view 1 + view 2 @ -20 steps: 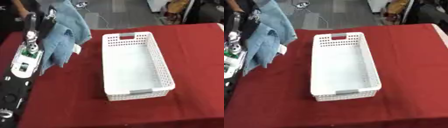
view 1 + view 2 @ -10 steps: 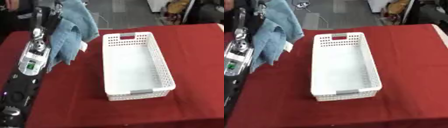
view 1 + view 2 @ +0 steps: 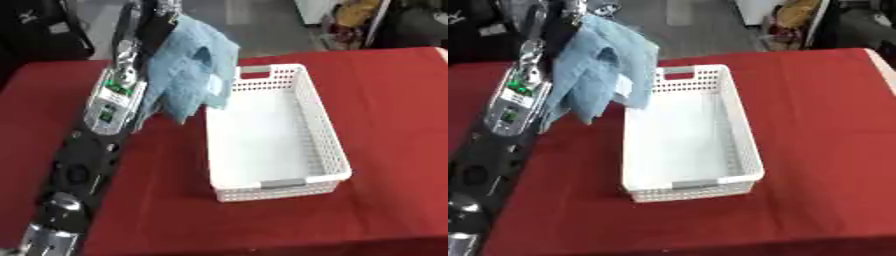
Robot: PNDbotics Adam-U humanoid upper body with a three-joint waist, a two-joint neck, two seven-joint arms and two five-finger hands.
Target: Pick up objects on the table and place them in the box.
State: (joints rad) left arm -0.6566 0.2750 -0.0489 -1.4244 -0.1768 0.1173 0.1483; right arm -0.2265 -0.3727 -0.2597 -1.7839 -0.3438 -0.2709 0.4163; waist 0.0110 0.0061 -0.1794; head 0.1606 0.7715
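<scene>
Fingers (image 3: pixel 160 14) of the left hand grip a blue cloth (image 3: pixel 191 70) above the red table (image 3: pixel 394 100), grey floor (image 3: pixel 262 25) beyond.

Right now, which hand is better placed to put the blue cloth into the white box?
The left hand: it already holds the blue cloth raised beside the white box, overlapping its far-left corner. The right hand is not visible.

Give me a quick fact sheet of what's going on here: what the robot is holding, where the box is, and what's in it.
Surface: table with a red cloth
Held item: blue cloth, hanging off the table
Holder: left hand, at the top of the cloth; its fingers are hard to make out
Cloth position: beside the box's left rim, its lower edge overlapping the far corner
Box: white perforated box
Box contents: nothing visible inside
Right hand: not in view
</scene>
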